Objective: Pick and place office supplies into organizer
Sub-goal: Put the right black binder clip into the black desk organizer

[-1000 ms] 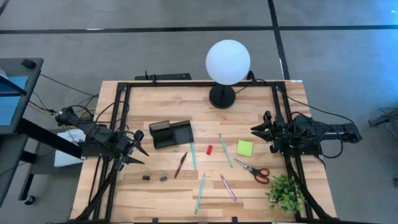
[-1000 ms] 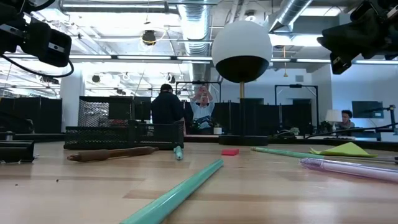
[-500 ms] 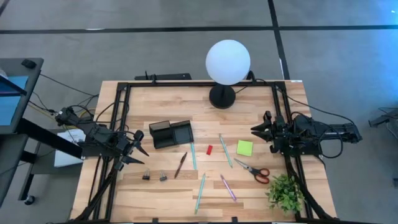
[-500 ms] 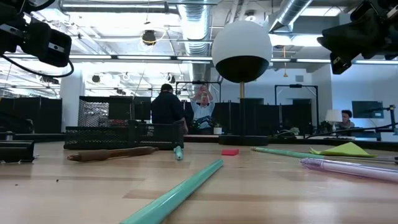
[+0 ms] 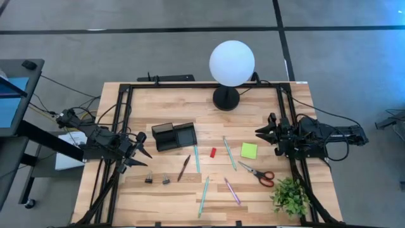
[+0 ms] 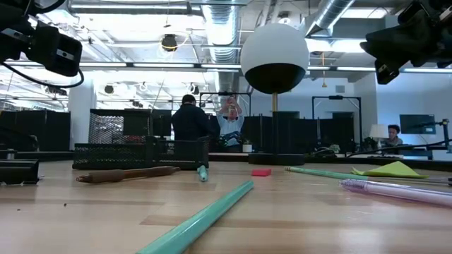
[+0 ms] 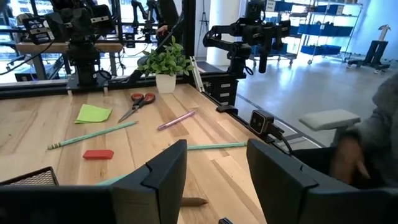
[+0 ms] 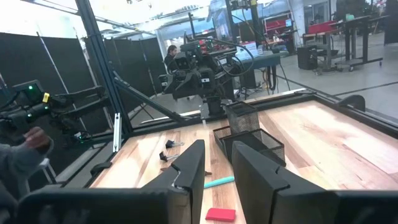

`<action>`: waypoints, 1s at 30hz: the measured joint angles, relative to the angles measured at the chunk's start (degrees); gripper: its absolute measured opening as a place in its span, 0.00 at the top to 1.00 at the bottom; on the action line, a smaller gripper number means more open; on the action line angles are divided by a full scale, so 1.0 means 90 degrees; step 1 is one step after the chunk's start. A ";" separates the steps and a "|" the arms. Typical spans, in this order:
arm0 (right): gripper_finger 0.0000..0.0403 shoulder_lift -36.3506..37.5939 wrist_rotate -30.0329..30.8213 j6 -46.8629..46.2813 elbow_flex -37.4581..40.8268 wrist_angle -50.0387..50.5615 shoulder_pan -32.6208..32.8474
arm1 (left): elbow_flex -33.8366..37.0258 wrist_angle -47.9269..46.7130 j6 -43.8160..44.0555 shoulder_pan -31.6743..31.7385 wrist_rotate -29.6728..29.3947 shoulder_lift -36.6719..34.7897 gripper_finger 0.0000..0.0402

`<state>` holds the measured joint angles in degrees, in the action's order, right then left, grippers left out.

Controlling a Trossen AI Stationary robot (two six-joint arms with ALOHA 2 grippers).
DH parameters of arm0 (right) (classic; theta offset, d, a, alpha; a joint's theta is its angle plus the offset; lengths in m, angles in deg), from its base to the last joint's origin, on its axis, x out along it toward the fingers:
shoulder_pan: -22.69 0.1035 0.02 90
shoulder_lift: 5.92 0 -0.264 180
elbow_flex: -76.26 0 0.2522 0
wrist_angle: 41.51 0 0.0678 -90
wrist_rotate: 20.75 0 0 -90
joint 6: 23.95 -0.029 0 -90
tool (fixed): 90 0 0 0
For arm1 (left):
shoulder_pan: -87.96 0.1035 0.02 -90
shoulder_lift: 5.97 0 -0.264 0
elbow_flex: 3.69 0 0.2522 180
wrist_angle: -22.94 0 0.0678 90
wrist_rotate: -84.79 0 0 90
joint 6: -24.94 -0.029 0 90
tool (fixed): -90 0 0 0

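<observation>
- The left claw hangs above the table's left edge, its fingers partly open and holding nothing; it points inward toward the organizer.
- The right claw sits over the right edge, fingers parted only narrowly and empty, facing inward toward the lime-green sticky pad.
- The organizer, a black mesh tray, stands left of centre on the wood, set at a slight angle. Nothing shows inside it from above.
- Just below it lie a brown pen and, beside that, a short teal pen.
- A tiny red block rests between the teal pen and a green pencil that runs diagonally next to the sticky pad.
- The red-handled scissors lie below the sticky pad, handles toward the potted plant in the near right corner.
- A long teal pen and a pink pen lie near the front edge, close together but apart.
- Two small black clips sit side by side near the front left, near the brown pen's lower end.
- The white globe lamp stands at the far middle of the table, with a black bar-shaped device on the far edge to its left.
- Across the room, past the table, people stand by dark partitions.
</observation>
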<state>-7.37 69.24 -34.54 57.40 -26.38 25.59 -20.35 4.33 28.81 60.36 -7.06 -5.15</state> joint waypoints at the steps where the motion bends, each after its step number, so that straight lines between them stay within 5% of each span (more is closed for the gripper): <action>1: 0.81 0.0002 0.0002 0.0002 0.0002 0.0000 0.0000 | 0.0002 0.0048 0.0037 0.0000 -0.0002 -0.0001 0.59; 13: 0.81 0.0000 0.0002 0.0002 0.0000 0.0000 0.0000 | 0.0017 0.0766 0.0658 -0.0002 -0.0046 -0.0002 0.59; 20: 0.81 0.0000 0.0002 0.0165 0.0002 -0.0005 0.0000 | 0.0010 0.0749 0.1213 0.0000 -0.0880 0.0005 0.59; 30: 0.81 0.0000 0.0005 0.0387 0.0002 -0.0191 0.0000 | -0.0010 0.0896 0.1169 0.0000 -0.0940 0.0468 0.59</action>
<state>-7.37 69.28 -31.06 57.42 -28.10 25.59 -20.44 12.39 39.33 60.36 -15.52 -0.94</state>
